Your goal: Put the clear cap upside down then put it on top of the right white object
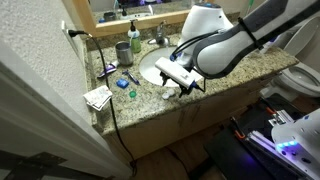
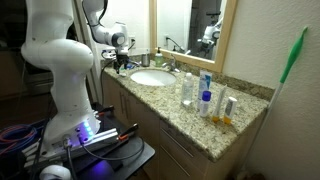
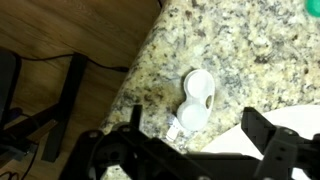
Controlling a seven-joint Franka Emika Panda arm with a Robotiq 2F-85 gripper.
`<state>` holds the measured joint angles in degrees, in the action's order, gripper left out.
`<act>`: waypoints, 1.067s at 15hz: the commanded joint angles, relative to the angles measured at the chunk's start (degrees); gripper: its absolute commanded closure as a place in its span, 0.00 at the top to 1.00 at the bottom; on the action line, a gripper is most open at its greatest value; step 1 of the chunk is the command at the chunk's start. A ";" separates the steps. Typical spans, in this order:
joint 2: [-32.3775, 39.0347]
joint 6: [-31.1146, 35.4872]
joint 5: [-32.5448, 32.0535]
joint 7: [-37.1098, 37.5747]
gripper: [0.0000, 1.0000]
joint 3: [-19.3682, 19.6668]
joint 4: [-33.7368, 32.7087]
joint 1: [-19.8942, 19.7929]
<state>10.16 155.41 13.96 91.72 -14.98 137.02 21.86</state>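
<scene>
In the wrist view a small flat white oblong piece (image 3: pixel 197 97) lies on the speckled granite counter (image 3: pixel 230 40), near the counter's front edge. A tiny pale cap-like thing (image 3: pixel 173 131) lies just beside its lower end; I cannot tell if it is the clear cap. My gripper (image 3: pixel 195 128) hovers above them, open and empty, its dark fingers to either side. In an exterior view the gripper (image 1: pixel 181 84) is over the counter in front of the sink, with the white piece (image 1: pixel 170 93) under it. It also shows in an exterior view (image 2: pixel 122 62).
White sink basin (image 1: pixel 158 68) right behind the gripper. Crumpled white paper (image 1: pixel 98 97), a green cap (image 1: pixel 132 95) and blue items (image 1: pixel 122 83) lie along the counter. A grey metal cup (image 1: pixel 122 50) stands at the back. Several bottles (image 2: pixel 205 95) stand at the far end. The floor (image 3: pixel 60 40) lies beyond the counter edge.
</scene>
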 commanded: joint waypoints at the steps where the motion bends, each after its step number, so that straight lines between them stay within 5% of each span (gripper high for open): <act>1: -9.77 -7.25 6.39 -3.36 1.00 -2.99 3.46 -1.51; 4: -16.32 -4.68 16.97 -9.63 1.00 -3.86 5.21 -0.96; 5: -11.07 -5.60 11.73 -5.22 1.00 -3.56 1.94 -0.93; 9: -16.19 -5.64 15.11 -7.36 1.00 -3.86 3.92 -0.90; 10: -14.21 -4.39 9.46 -2.10 1.00 -4.34 4.33 -2.21; 16: -7.28 -0.97 1.38 4.93 1.00 -3.05 2.52 -3.02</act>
<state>-0.60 152.67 18.79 93.95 -18.00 140.94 19.67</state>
